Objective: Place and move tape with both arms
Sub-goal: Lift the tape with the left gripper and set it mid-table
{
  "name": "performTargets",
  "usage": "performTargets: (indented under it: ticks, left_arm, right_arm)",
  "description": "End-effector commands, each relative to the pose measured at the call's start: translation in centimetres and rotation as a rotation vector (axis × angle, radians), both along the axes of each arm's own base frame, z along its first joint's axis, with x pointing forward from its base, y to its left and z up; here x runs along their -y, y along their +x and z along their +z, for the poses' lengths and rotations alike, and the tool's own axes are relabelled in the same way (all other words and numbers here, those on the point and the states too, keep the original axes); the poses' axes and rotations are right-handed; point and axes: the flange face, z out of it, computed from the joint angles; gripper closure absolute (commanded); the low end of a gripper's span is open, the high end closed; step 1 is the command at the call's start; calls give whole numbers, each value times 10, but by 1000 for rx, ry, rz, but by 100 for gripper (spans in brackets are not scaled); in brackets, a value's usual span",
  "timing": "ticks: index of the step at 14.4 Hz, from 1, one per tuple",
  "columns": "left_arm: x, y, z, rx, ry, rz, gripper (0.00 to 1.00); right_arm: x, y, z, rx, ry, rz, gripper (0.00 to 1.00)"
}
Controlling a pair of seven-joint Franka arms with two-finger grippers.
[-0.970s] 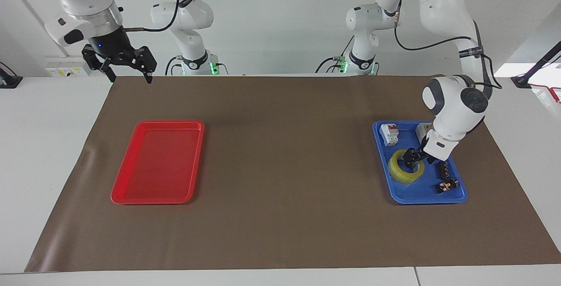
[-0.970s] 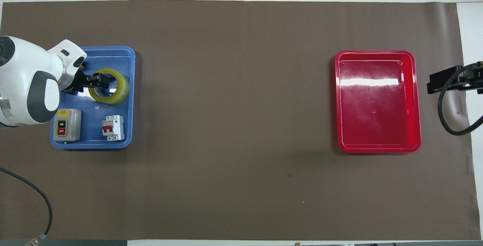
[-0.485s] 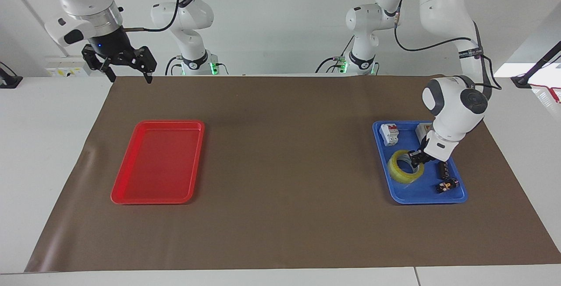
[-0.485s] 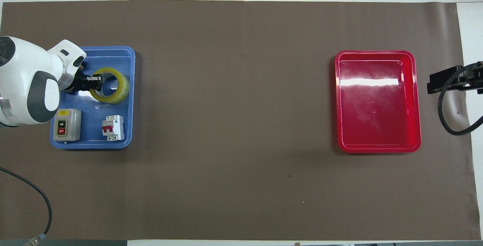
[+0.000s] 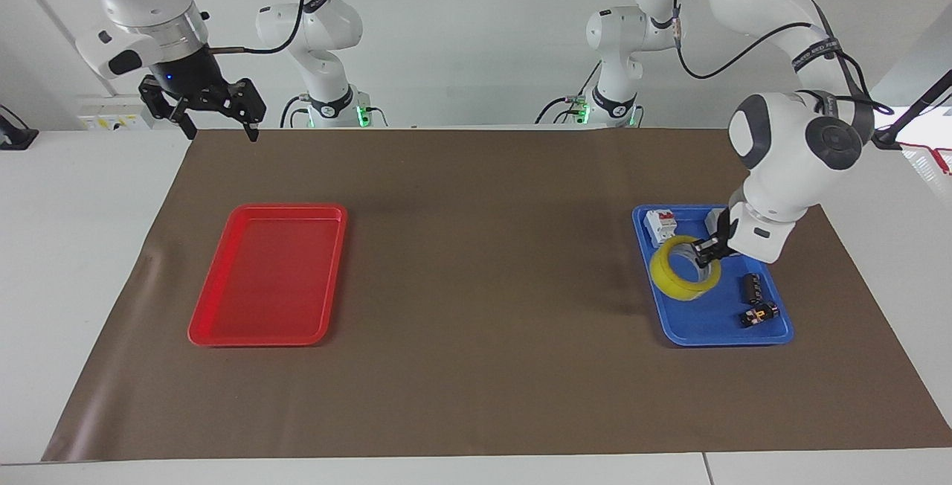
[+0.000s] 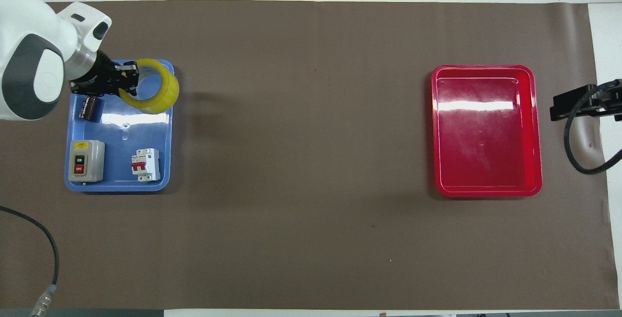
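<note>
At the lower centre of the overhead view you have a broad band of bare brown mat running edge to edge. Above it, at centre left, sits the blue tray; its lower corners hold a grey on/off switch box and a white circuit breaker. A dark cylinder lies near the tray's upper left corner. At centre right sits the red tray, with open mat between the two trays.

The left gripper pinches the wall of the tape, one finger inside the ring and one outside (the roll hangs tilted, lifted off the tray floor). In the overhead view the tape overlaps the blue tray's upper right corner.

The right gripper, fingers spread, waits at the upper left of the facing view, above the mat's top edge. In the overhead view the right gripper shows at the right margin.
</note>
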Motion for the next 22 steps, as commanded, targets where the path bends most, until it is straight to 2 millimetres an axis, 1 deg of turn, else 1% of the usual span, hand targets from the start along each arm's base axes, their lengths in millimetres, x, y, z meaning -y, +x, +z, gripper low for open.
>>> performTargets:
  ticks: [1,2,3,5,6,7,8,9,10,13,14,15,16,17,18,19,20,21,22]
  left_arm:
    - [110,-17,-6,12,1,71,100]
    - [154,-33,-13,6,5,67,100]
    - [193,-48,-34,-16,26,70,100]
    - [263,-71,-78,-3,29,92,100]
    - [282,-76,-97,14,16,99,100]
    - [292,-76,-108,28,-5,102,100]
    - [294,-75,-109,44,-22,103,100]
    - [295,-76,-112,43,-23,103,100]
    - [294,-80,-118,32,-12,100,100]
    - [294,-84,-126,28,-8,96,100]
    - [293,-85,-127,24,-5,96,79]
    - [292,-85,-127,25,-3,98,14]
    - [292,-85,-126,21,10,94,0]
    - [290,-84,-119,16,16,96,0]
    - [284,-80,-106,14,23,106,0]
    - [269,-76,-84,12,34,126,0]
    - [244,-73,-53,17,43,147,0]
    - [205,-66,-26,18,45,182,0]
    - [165,-62,7,21,41,176,0]
  right_arm:
    - [4,-3,1,2,12,15,0]
    - [5,-3,1,2,13,14,0]
    - [5,-4,1,2,13,11,0]
    - [12,-5,0,-7,14,-3,0]
    - [12,-5,0,-9,14,-3,0]
    - [10,-6,0,-15,14,3,0]
    - [12,-13,3,-50,12,-1,0]
    - [14,-25,6,-87,14,-8,0]
    - [14,-30,4,-108,15,-9,0]
    - [13,-30,2,-109,15,-7,0]
    - [13,-30,2,-109,15,-7,0]
    - [13,-27,3,-89,13,-8,0]
    - [14,-15,9,-8,14,-8,0]
    - [14,-6,13,67,13,-10,0]
    - [17,-5,14,82,13,-16,0]
    - [23,-4,16,94,12,-20,0]
    - [26,-4,14,95,19,-24,0]
    - [23,-6,4,81,33,-25,0]
    - [18,-6,-1,125,48,-20,0]
